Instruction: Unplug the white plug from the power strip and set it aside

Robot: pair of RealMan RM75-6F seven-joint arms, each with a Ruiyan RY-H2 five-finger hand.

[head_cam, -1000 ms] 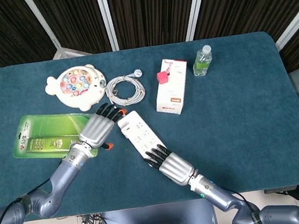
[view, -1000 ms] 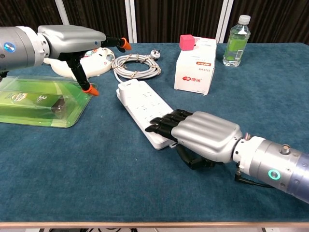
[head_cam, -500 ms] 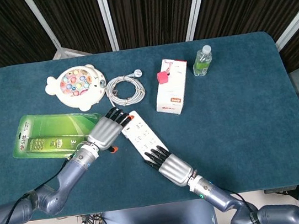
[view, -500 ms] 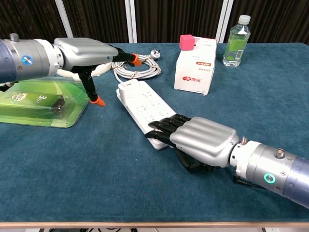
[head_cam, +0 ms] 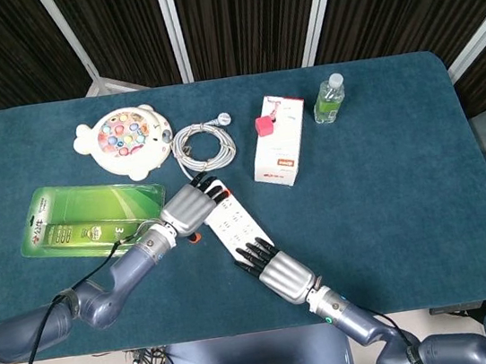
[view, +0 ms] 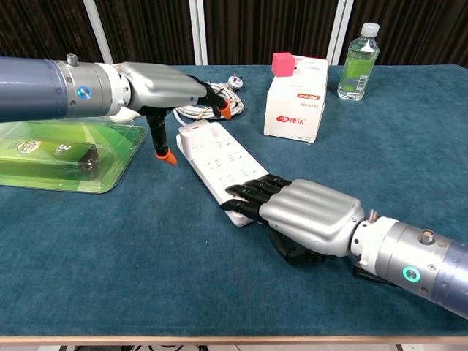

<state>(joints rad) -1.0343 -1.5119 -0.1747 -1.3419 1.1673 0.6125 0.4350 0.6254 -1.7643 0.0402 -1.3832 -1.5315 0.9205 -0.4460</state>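
Observation:
The white power strip lies slanted on the blue table. At its far end sits the white plug, and the strip's cable runs from there to a white coil. My left hand hovers over that far end with its fingers spread. Its orange-tipped thumb hangs left of the strip and its other fingertips reach past the plug. It holds nothing that I can see. In the head view it hides the plug. My right hand rests flat on the strip's near end.
A green blister pack lies left of the strip. A fish-shaped toy sits at the back left. A white box with a pink cube on it and a green bottle stand behind.
My left hand has moved right from beside the green pack to over the strip's far end and dropped lower. My right hand has stayed on the near end.

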